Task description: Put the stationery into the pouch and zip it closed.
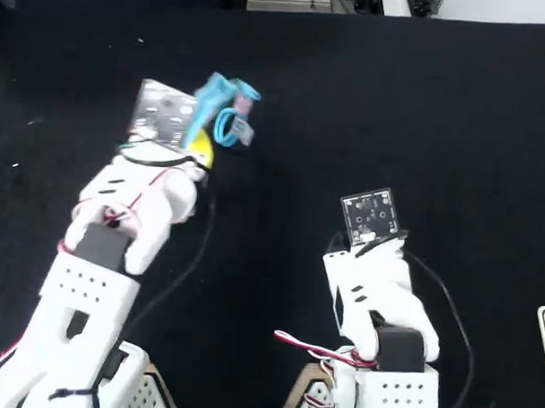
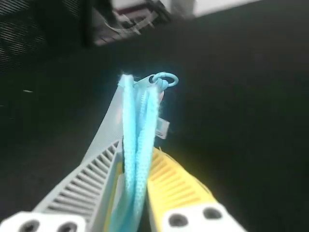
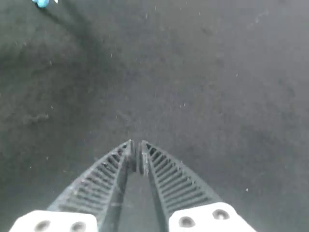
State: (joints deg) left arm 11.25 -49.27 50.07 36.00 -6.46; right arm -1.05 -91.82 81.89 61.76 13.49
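Pouch gripped by left hand over black table.

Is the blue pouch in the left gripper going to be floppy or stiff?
Probably floppy: the pouch looks like soft woven fabric, pinched thin between the fingers. Its ring sticks out, so may snag.

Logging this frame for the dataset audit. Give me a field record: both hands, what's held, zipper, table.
left hand: shut on the pouch
pouch: light blue, held edge-on between the fingers, appears clear of the table
ring pull: at the pouch end farthest from the left hand
zipper state: cannot tell
right hand: shut, holding nothing, low over the table
table: covered in black cloth
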